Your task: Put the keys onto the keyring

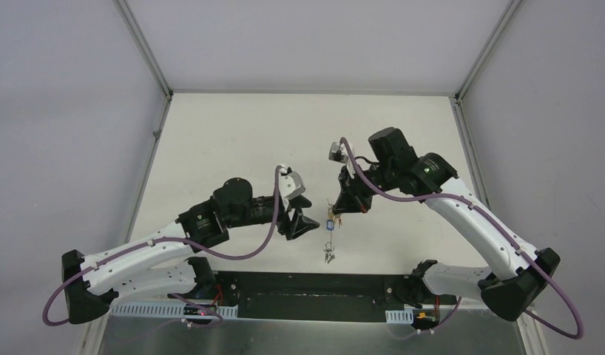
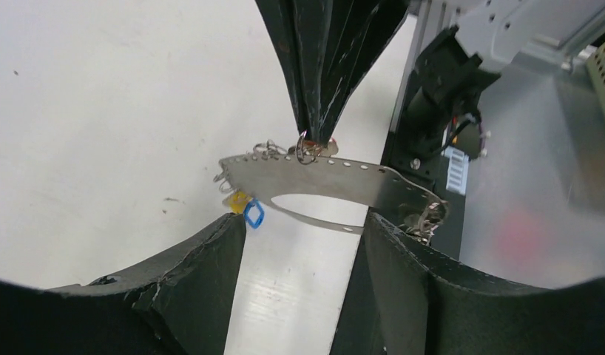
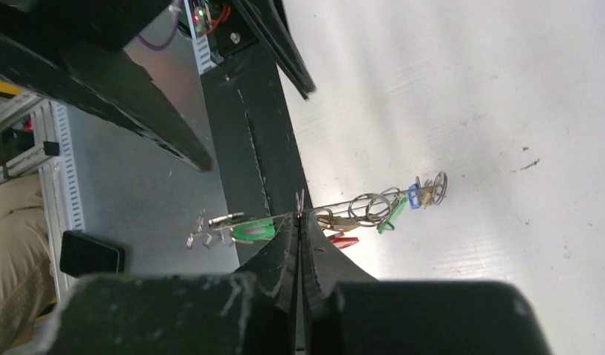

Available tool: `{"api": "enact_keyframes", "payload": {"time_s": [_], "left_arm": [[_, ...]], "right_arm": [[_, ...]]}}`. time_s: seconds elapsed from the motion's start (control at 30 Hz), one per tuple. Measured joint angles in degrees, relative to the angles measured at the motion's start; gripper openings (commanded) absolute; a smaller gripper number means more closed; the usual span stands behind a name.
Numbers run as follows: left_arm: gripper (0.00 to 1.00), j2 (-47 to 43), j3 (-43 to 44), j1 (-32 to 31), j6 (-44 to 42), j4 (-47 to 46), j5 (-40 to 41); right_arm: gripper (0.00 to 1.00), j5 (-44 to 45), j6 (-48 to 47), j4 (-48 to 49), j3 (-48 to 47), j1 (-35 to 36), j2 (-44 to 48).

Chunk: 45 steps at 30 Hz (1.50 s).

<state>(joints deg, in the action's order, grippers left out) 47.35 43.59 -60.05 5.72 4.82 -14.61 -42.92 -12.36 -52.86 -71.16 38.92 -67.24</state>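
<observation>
Noted right gripper clenched on upper edge of keyring, hoop held in air off white table. Found left gripper released, fingers spread but still short of hoop. Observed keys strung on keyring: green and red tags close to pinch point, blue and yellow tags near one end, further silver bunch dangling at other end.
</observation>
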Motion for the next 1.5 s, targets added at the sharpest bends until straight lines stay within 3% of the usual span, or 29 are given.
{"api": "enact_keyframes", "payload": {"time_s": [0.23, 0.5, 0.63, 0.97, 1.13, 1.27, 1.5], "left_arm": [[0.54, 6.1, 0.2, 0.0, -3.8, 0.7, -4.7], [0.43, 7.8, -0.4, 0.0, -6.6, -7.1, -9.5], [0.34, 8.1, -1.3, 0.0, -6.8, -9.6, -11.1], [0.28, 12.4, -1.6, 0.0, -5.5, -13.0, -14.9], [0.17, 13.0, -1.7, 0.0, -4.8, -13.7, -15.5], [0.0, 13.0, -2.0, 0.0, -4.2, -14.0, -15.5], [0.0, 11.8, -3.0, 0.0, -3.6, -14.5, -14.6]], "right_arm": [[0.0, 6.1, -3.1, -9.4, -5.7, 4.4, -4.3], [0.0, 7.7, -6.5, -17.4, -9.4, 7.7, -8.4], [0.0, 7.0, -7.3, -18.1, -9.5, 7.8, -9.0], [0.0, 4.5, -7.3, -17.3, -10.0, 7.9, -9.0], [0.0, 4.7, -7.3, -16.9, -10.0, 7.8, -8.9], [0.0, 5.5, -7.3, -16.8, -9.9, 7.8, -8.7], [0.0, 6.3, -7.0, -15.7, -9.5, 7.8, -8.0]]}}
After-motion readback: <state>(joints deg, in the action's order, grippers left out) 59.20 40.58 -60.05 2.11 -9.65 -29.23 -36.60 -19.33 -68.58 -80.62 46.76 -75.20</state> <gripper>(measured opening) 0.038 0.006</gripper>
